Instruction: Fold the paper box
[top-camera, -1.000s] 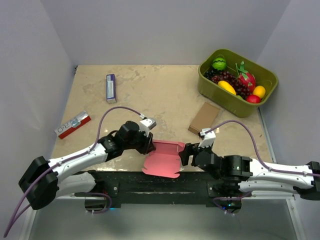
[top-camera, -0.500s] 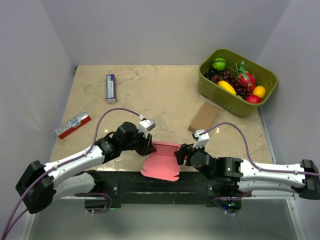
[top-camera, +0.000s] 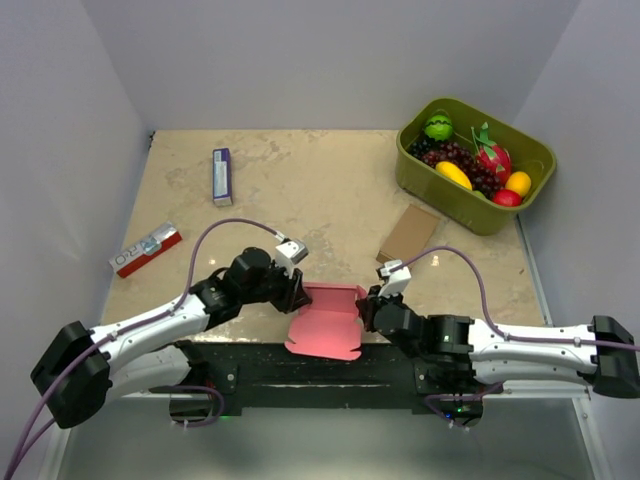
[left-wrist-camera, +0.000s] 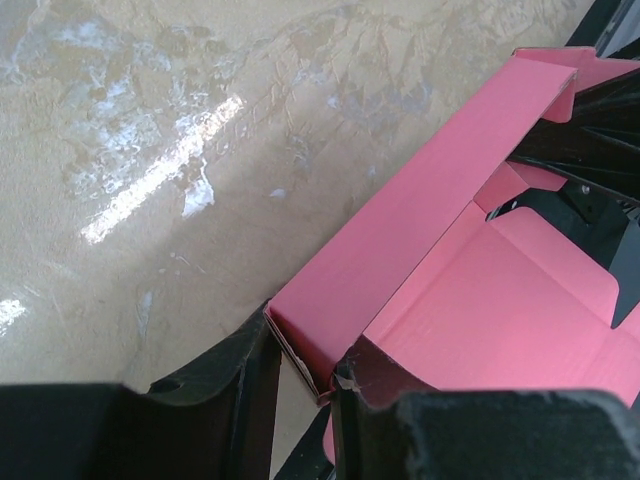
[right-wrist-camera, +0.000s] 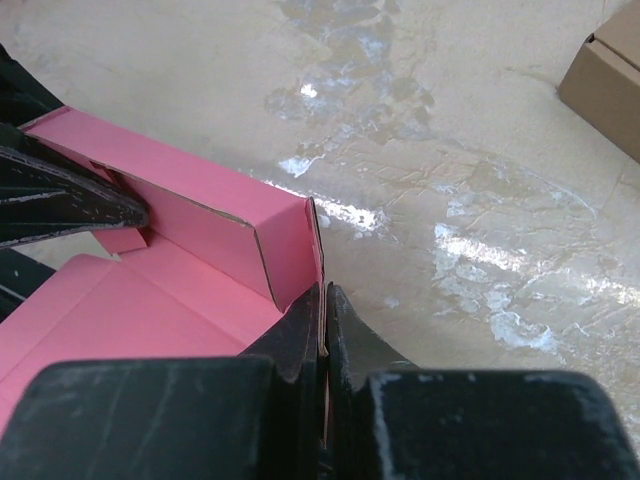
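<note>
The half-formed thin pink-red card box (top-camera: 326, 322) lies at the near edge of the beige table (top-camera: 330, 200). The left gripper (top-camera: 297, 293) and the right gripper (top-camera: 368, 307) each pinch one end of its raised wall. Next, the side flaps probably need turning inward.

honestly nothing here is properly readable: the red-and-white packet (top-camera: 146, 249) has some lettering along it that's too small to make out, and the print on the purple-and-white carton (top-camera: 221, 176) is just a blur.
</note>
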